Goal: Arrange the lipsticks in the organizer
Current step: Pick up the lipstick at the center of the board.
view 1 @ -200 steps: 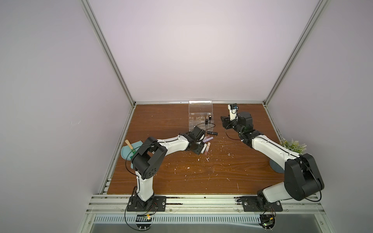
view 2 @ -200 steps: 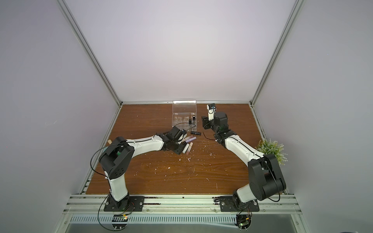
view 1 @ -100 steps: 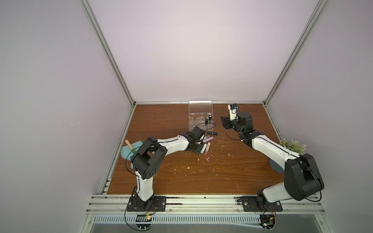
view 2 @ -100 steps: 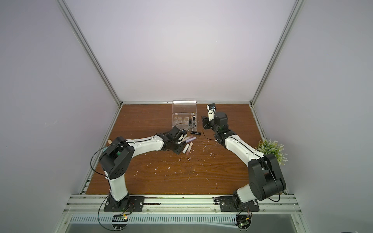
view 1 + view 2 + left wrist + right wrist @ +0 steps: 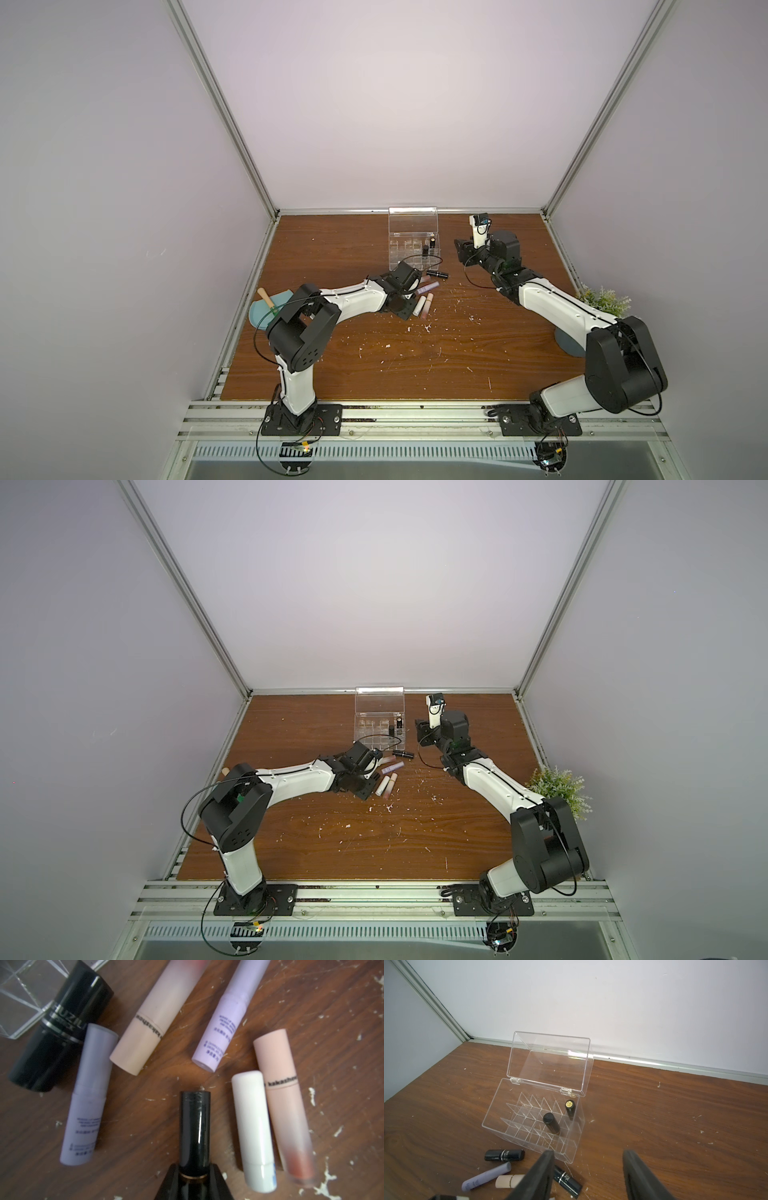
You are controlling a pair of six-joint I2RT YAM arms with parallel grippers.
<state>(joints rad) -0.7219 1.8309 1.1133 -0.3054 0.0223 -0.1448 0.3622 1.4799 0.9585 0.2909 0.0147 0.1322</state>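
The left claw (image 5: 195, 1167) is clamped tight on a slim black lipstick (image 5: 195, 1126), gripping it near the gold band at its base, so most of the tube sticks out ahead of the fingertips. Whether the tube is clear of the table (image 5: 342, 1022) I cannot tell.

Other tubes crowd the claw. A white lipstick (image 5: 254, 1132) and a pink lipstick (image 5: 284, 1105) lie just beside it on one flank, and a lilac lipstick (image 5: 87, 1095) lies on the other. A beige lipstick (image 5: 149, 1022) lies farther out past the tip. The best move is probably to raise the tube straight up before any swing — a sideways drag would likely roll the neighbours.

The organizer (image 5: 492, 1103) stands beyond the left claw's tip with its lid up. Two black lipsticks (image 5: 551, 1123) stand in its cells and most cells are free. The held tube lies flat, so the wrist would have to tip it upright over a free cell and lower it base first — opening only once it is between the walls.

The right claw (image 5: 588, 1167) hangs part open and empty, off to the right side of the organizer. It could steady the box if the tube catches.
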